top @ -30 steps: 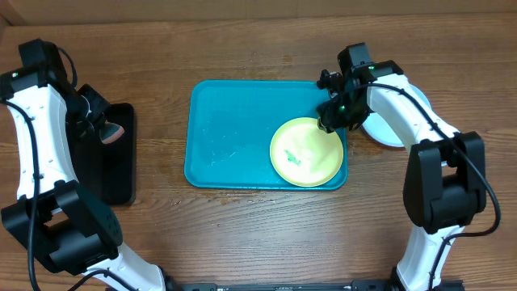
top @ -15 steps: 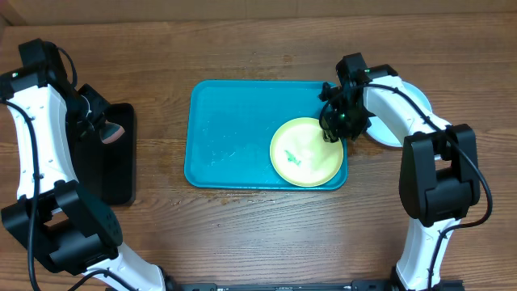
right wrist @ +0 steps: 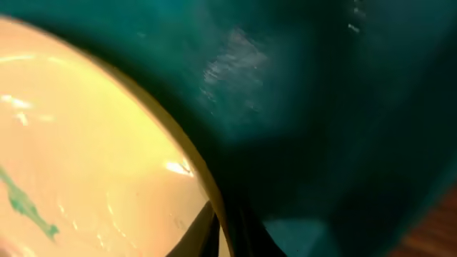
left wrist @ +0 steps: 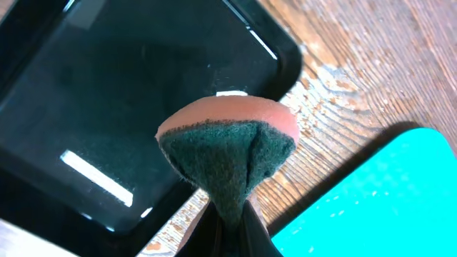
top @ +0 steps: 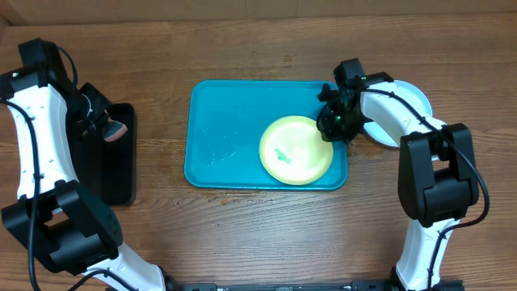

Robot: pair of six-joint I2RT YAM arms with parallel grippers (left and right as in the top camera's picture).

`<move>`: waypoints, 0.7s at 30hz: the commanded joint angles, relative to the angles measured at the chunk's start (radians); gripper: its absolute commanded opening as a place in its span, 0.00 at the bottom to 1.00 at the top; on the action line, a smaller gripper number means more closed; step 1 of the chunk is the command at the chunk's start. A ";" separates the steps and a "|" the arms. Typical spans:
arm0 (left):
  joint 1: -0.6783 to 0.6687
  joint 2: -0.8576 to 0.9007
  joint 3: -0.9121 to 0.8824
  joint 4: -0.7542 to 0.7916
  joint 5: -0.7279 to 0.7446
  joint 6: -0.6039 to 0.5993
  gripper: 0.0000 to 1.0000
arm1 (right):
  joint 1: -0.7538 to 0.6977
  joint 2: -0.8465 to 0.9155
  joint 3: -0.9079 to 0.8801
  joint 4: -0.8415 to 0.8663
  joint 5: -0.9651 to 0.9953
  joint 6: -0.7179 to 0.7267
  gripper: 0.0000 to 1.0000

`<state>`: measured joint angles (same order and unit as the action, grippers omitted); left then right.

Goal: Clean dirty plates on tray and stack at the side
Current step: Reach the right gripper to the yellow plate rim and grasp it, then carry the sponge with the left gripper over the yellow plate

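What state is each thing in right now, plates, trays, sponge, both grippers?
Yellow plate: green-smeared, in blue tray.
Blue tray: holds only the yellow plate.
Side plate: on table, partly hidden.
Sponge: pinched, over black tray.
Left gripper: shut on sponge.
Right gripper: shut on yellow plate's rim.

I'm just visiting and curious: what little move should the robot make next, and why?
Probably the left claw should carry its sponge across to the yellow-green plate. The right claw pinches that plate's rim on the tray, a teal smear shows on it, and the sponge hangs over the black tray, far off.
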<state>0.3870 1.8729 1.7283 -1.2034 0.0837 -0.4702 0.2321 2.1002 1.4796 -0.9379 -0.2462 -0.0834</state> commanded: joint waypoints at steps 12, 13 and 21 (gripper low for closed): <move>-0.230 0.005 -0.005 0.024 0.070 0.116 0.04 | 0.177 -0.001 -0.010 0.191 -0.003 0.306 0.22; -0.249 0.005 -0.005 0.024 0.070 0.116 0.04 | 0.182 -0.001 -0.010 0.198 0.021 0.314 0.22; -0.417 0.005 -0.030 0.031 0.079 0.103 0.04 | 0.184 0.004 -0.010 0.270 0.055 0.323 0.22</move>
<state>0.0227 1.8729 1.7233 -1.1790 0.1406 -0.3817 0.4191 2.1006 1.4776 -0.6857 -0.2165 0.2218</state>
